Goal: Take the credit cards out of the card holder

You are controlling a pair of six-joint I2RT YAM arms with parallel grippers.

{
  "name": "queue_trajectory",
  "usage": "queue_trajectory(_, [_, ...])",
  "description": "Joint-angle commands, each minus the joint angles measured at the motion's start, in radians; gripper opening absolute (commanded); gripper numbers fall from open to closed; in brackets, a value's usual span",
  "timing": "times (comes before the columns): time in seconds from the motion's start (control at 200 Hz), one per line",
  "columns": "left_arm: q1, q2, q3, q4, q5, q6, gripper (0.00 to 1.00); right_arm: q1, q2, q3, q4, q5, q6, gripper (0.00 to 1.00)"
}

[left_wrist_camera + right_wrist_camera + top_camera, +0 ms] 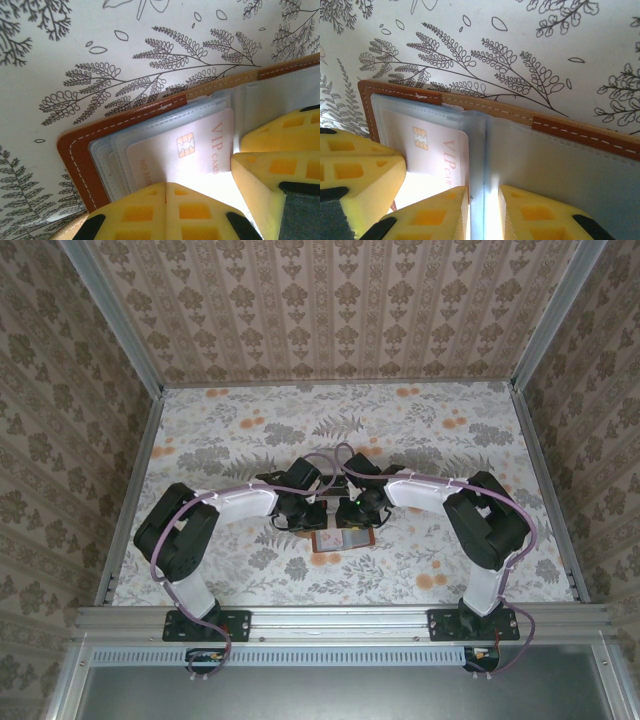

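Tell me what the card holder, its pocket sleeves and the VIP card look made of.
The card holder: reddish-brown leather or imitation, matte, pale stitching along the edge. The pocket sleeves: clear soft plastic, glossy, card showing through. The VIP card: probably pale plastic, smooth, with gold chip.

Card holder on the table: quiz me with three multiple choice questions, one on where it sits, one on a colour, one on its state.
1. Where does the card holder lie on the table?
A. far left corner
B. around the middle, toward the near side
C. far right corner

2. What colour is its leather border?
A. black
B. green
C. reddish-brown

3. How does it lie?
A. open flat
B. folded shut
C. standing on edge

Answers:
1 B: the top view shows it midway across the table, nearer the arms' bases.
2 C: both wrist views show reddish-brown stitched leather.
3 A: its clear sleeves and the VIP card face up.
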Motion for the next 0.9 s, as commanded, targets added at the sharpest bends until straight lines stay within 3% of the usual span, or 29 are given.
queue_trajectory(0.0, [-0.006, -0.025, -0.003, -0.069, -0.039, 0.02, 0.06, -0.005, -0.051, -0.003, -0.014, -0.01, 0.001, 0.25])
queue_trajectory(0.16, [-0.007, -0.054, 0.003, -0.075, -0.048, 0.016, 0.15, -0.005, -0.057, -0.014, 0.034, -0.074, 0.026, 0.25])
queue_trajectory(0.495, [-0.006, -0.027, -0.011, -0.071, -0.047, 0.018, 0.08, -0.004, -0.017, -0.02, 0.093, -0.138, 0.048, 0.25])
queue_trajectory(0.685, [-0.006, -0.005, -0.02, -0.059, -0.04, 0.019, 0.07, -0.005, 0.019, -0.017, 0.087, -0.126, 0.044, 0.25])
queue_trajectory(0.895, [-0.006, -0.002, -0.022, -0.062, -0.044, 0.022, 0.06, -0.005, 0.006, -0.003, 0.01, -0.027, 0.012, 0.25])
